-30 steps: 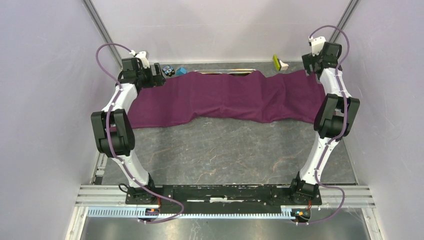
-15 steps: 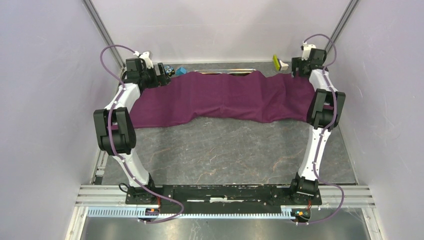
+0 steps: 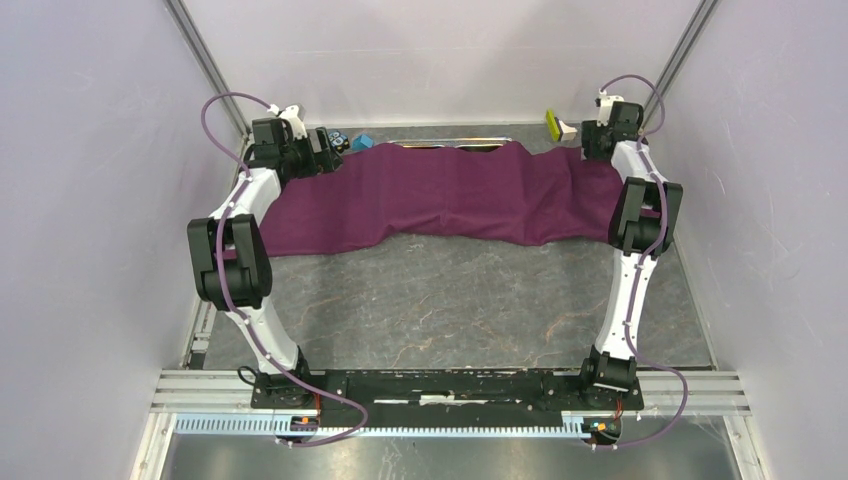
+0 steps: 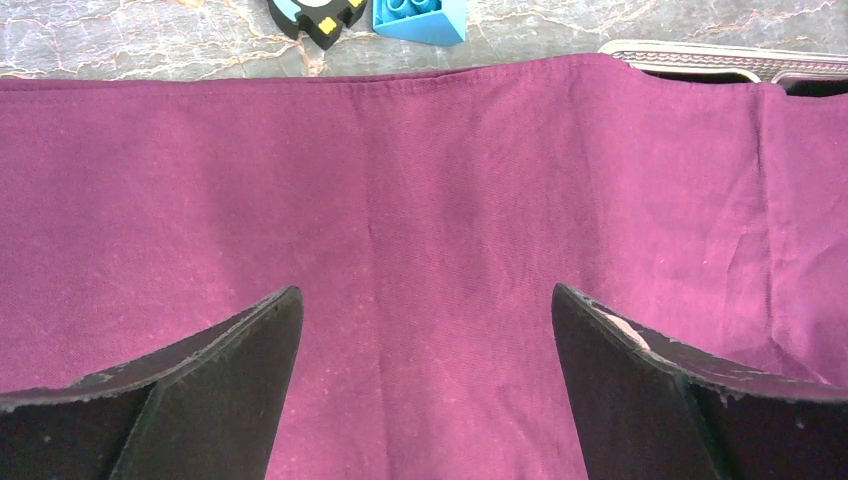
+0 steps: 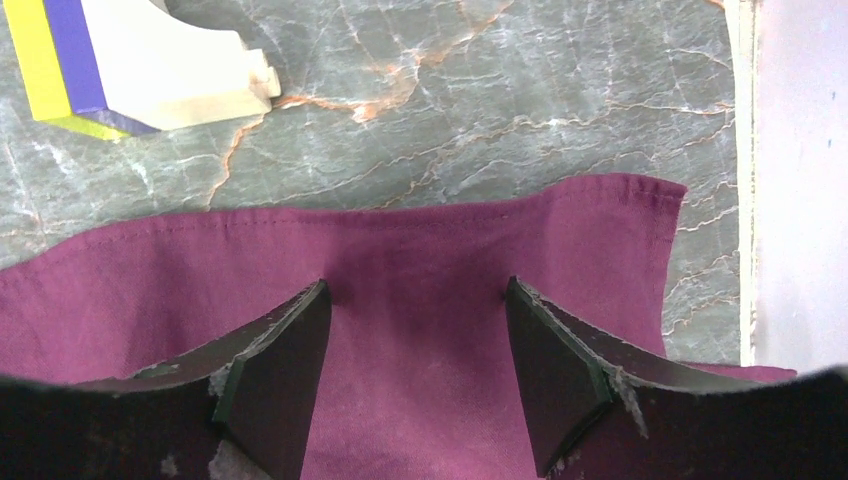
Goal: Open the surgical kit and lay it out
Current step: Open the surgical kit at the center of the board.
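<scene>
As purple cloth lies spread, left claw agape, right claw agape

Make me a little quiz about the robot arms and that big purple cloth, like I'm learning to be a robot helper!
1. True or false: the purple cloth hides most of the steel tray.
2. What lies right beside the blue block? A) black-and-blue toy B) red cup C) banana
3. Fill in: the left gripper and right gripper are both ____ above the cloth.
Key: 1 true; 2 A; 3 open.
</scene>
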Motion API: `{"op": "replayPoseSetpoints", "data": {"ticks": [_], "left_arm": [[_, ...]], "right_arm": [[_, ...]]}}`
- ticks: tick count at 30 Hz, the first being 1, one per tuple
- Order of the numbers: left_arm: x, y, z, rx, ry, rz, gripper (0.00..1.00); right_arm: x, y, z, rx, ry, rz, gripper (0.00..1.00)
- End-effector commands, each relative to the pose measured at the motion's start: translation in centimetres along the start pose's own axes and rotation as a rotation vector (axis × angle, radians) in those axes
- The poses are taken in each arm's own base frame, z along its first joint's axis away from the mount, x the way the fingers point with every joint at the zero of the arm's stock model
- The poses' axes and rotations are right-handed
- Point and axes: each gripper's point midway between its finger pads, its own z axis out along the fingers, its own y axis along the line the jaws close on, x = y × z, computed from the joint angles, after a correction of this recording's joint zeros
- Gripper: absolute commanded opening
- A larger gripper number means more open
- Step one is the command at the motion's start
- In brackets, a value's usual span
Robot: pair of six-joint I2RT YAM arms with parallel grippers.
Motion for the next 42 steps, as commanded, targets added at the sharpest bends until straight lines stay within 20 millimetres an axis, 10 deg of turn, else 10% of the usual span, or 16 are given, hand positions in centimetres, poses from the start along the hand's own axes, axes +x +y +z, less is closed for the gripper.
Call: {"op": "replayPoseSetpoints", "data": {"ticks": [1, 14, 25, 42], "left_arm": [[-0.2, 0.6, 1.0, -0.027, -0.019, 0.000, 1.00], [-2.5, 0.4, 6.0, 0.032, 0.019, -0.040, 0.95], [-5.5, -4.0, 6.5, 0.194, -0.022, 0.072, 0.94], [-5.3, -10.3, 6.7, 0.370, -0.015, 0.349, 0.91]], "right_arm": [[-2.2, -1.3, 0.2, 0.032, -0.060, 0.021, 0.66], [-6.2, -0.6, -3.2, -0.036, -0.173, 0.033, 0.00], [-11.0, 0.2, -11.7, -0.128, -0.327, -0.031, 0.00], [-5.1, 7.1, -26.1, -0.436, -0.491, -0.341, 0.00]]}}
